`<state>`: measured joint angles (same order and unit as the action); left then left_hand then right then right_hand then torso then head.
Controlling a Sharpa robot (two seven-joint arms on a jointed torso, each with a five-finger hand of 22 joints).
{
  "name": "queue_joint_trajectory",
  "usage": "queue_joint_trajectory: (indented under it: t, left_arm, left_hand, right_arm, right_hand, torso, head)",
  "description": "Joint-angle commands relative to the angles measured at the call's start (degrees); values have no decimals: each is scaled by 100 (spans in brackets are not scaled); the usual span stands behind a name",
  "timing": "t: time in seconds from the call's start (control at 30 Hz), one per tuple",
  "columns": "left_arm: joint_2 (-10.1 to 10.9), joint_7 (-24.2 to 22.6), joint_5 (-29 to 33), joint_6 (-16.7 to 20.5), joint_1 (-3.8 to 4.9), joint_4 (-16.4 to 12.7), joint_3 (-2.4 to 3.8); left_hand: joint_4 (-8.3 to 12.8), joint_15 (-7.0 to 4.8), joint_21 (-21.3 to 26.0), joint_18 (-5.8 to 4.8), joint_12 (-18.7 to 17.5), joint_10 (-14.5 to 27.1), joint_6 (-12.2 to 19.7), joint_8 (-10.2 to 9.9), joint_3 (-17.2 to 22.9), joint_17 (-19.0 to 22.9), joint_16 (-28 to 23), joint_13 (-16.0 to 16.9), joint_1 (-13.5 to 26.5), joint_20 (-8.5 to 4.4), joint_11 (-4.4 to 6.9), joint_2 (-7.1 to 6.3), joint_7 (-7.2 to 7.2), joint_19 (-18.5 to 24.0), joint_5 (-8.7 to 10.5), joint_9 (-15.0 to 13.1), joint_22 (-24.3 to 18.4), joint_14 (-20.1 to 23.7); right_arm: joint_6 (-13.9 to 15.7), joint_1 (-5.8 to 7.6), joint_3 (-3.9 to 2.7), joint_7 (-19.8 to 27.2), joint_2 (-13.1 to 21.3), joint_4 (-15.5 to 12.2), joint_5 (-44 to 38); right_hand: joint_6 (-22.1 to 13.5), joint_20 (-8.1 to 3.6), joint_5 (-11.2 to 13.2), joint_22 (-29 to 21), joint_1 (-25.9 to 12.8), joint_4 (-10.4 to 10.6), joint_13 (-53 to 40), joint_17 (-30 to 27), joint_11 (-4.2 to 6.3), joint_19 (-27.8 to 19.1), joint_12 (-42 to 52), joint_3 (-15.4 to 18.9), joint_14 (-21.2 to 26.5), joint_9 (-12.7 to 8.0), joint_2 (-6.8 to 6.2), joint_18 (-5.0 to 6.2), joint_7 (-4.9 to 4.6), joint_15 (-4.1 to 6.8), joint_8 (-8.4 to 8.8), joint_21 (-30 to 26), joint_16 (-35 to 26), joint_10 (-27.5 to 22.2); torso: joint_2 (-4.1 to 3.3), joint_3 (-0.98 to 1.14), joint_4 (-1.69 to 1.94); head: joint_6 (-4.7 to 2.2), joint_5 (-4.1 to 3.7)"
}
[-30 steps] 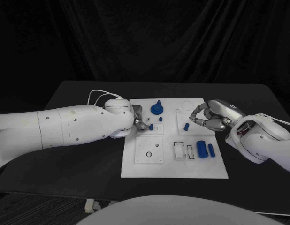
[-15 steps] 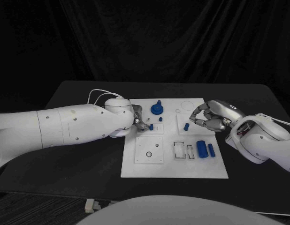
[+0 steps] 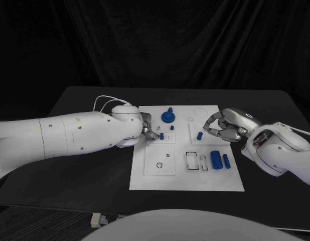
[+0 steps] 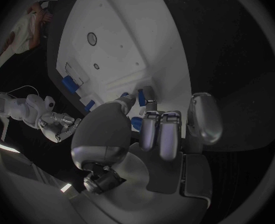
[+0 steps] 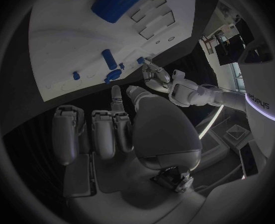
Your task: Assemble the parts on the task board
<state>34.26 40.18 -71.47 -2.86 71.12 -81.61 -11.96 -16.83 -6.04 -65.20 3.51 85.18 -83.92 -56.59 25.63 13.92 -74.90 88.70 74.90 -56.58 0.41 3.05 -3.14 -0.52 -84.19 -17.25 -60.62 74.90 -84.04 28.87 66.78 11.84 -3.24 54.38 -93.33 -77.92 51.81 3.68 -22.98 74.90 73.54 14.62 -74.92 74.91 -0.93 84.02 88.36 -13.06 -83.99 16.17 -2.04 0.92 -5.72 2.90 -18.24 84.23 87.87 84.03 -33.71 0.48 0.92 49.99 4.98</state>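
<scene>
Head view: high on the robot, looking down and forward over the table, task board centred, seen from some way off. Left wrist view: fisheye close behind the left robot hand, facing the board. Right wrist view: same, behind the right robot hand. All three share the board.

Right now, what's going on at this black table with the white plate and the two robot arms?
A robot is assembling small blue parts on the white task board. Its left hand is at the board's left edge, fingers beside a small blue peg; whether it grips the peg is unclear. Its right hand is curled over the board's right side near another blue peg. A large blue cylinder and a slimmer one lie untouched.
</scene>
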Motion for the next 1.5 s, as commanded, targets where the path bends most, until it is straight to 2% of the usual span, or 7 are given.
queue_joint_trajectory:
  t: [0.03, 0.27, 0.47, 1.07, 1.23, 1.4, 1.5]
  left_arm:
    - [14, 128, 51, -79, -34, -12, -21]
    - [26, 53, 159, 29, -34, -14, -21]
    - [18, -34, 234, 115, -35, -2, -21]
    - [-28, -250, 485, 264, -35, 55, -21]
    - [-34, -303, 493, 365, -35, 52, -21]
    - [-36, -307, 483, 411, -35, 52, -21]
    - [-32, -277, 444, 414, -35, 48, -21]
  left_hand:
    - [12, -29, 28, 73, -19, -390, 71, 132, 6, -1386, -37, 1169, -90, -20, 53, -4, 8, -72, -86, -209, 944, -555]
    - [22, -46, 32, 73, 9, -402, 129, 303, 83, -1394, -26, 1188, -239, -35, 78, -40, 41, -73, -248, -483, 947, -558]
    - [21, -54, 20, 71, 36, -414, 105, 361, 100, -1416, 3, 1207, -288, -41, 89, -70, 55, -77, -273, -552, 950, -565]
    - [17, -60, 27, 71, 67, -427, 94, 394, 85, -1412, -3, 1228, -222, -50, 97, -96, 67, -75, -200, -620, 951, -563]
    - [33, -81, 4, 68, 100, -441, 26, 515, 131, -1428, 19, 1250, -417, -65, 127, -185, 106, -81, -233, -735, 957, -569]
    - [28, -87, -5, 67, 97, -440, 22, 544, 124, -1423, 11, 1248, -447, -70, 132, -223, 110, -84, -227, -765, 959, -567]
    - [10, -89, 3, 68, 92, -437, 30, 567, 99, -1414, 0, 1244, -423, -75, 131, -244, 106, -83, -140, -798, 957, -564]
  right_arm:
    - [-61, -16, -3, -106, 1, 0, -42]
    - [-90, -22, -3, -127, -5, 5, -45]
    - [-117, -25, -3, -147, -4, 6, -65]
    - [-184, -33, -3, -198, -9, 28, -92]
    - [-200, -35, -3, -211, -11, 30, -103]
    - [-215, -37, -3, -223, -11, 32, -108]
    - [-220, -38, -3, -229, -10, 32, -109]
  right_hand:
    - [-31, -18, -27, 1288, 44, 2, -1199, 997, -3, 283, -18, -22, -480, -5, -3, 76, 19, -10, -33, -39, -33, 409]
    - [-31, -18, -46, 1282, 54, -3, -1164, 981, -2, 275, -39, -31, -476, -6, -2, 80, 19, -9, -35, -53, -40, 387]
    - [-31, -18, -46, 1282, 54, -3, -1164, 981, -2, 275, -39, -31, -476, -6, -2, 80, 19, -9, -35, -53, -40, 387]
    - [-27, -19, -58, 1278, 56, -4, -1144, 966, -2, 268, -51, -37, -472, -5, 1, 84, 19, -9, -39, -67, -48, 376]
    - [-27, -19, -58, 1278, 56, -4, -1144, 966, -2, 268, -51, -37, -472, -5, 1, 84, 19, -9, -39, -67, -48, 376]
    - [-20, -19, -67, 1275, 57, -2, -1138, 961, -2, 265, -55, -44, -471, -5, 6, 86, 20, -8, -44, -75, -51, 372]
    - [-20, -19, -67, 1275, 57, -2, -1138, 961, -2, 265, -55, -44, -471, -5, 6, 86, 20, -8, -44, -75, -51, 372]
  torso:
    - [0, 1, 2]
    - [0, 0, 0]
    - [1, 1, 0]
    - [-1, 0, 0]
    - [0, 1, 1]
    - [1, 1, 0]
    - [0, 1, 3]
  head:
    - [1, 1]
    - [1, 4]
    - [1, -3]
    - [1, -11]
    - [1, -14]
    - [1, -15]
    - [1, -19]
